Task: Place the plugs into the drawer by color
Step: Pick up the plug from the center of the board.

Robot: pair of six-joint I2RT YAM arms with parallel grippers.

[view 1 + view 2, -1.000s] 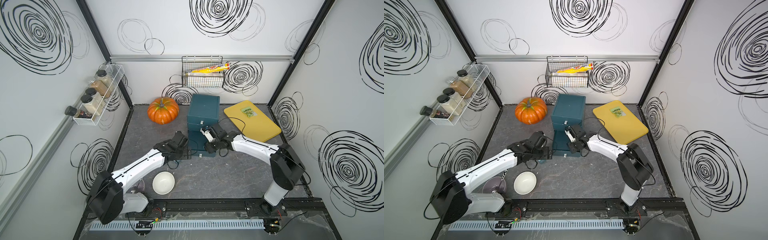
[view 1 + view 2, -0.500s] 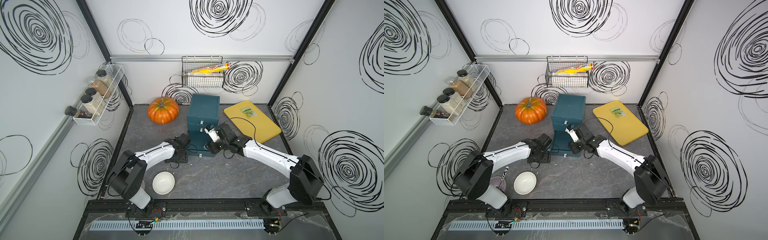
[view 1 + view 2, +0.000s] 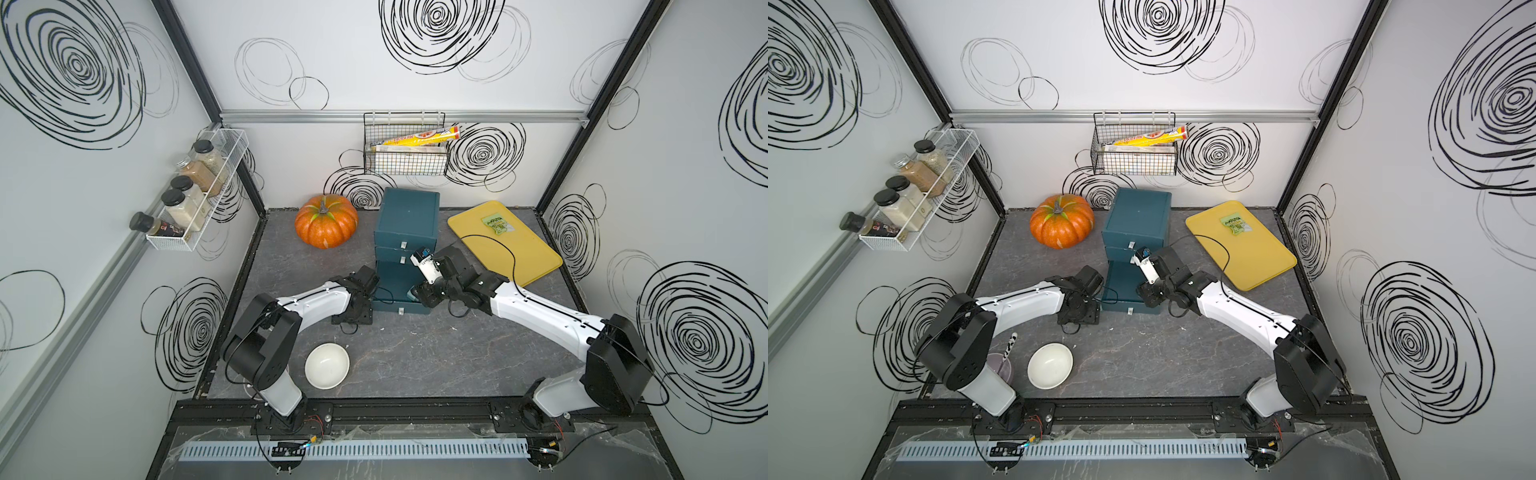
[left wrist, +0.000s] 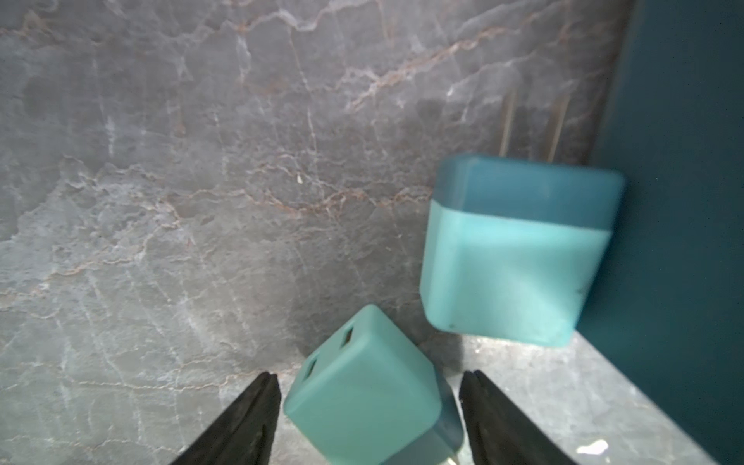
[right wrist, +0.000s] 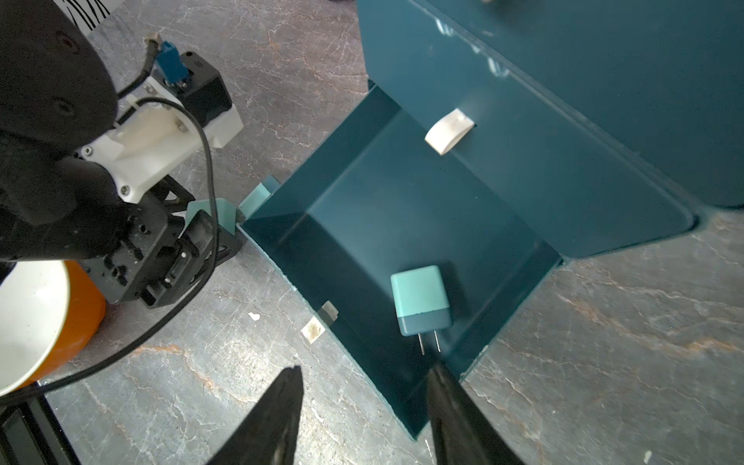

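Orange pumpkin (image 3: 326, 226), yellow tray (image 3: 528, 259) with green packet (image 3: 497, 225), white bowl (image 3: 327, 365), spice jars (image 3: 183, 201) in wall rack (image 3: 171, 245), wire basket (image 3: 405, 165)

Lab test cell; swirl-printed walls (image 3: 415, 95)

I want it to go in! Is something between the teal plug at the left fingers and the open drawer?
Yes: the drawer's side wall. The plug lies on the table outside it, between the fingers, with another teal plug by that wall.
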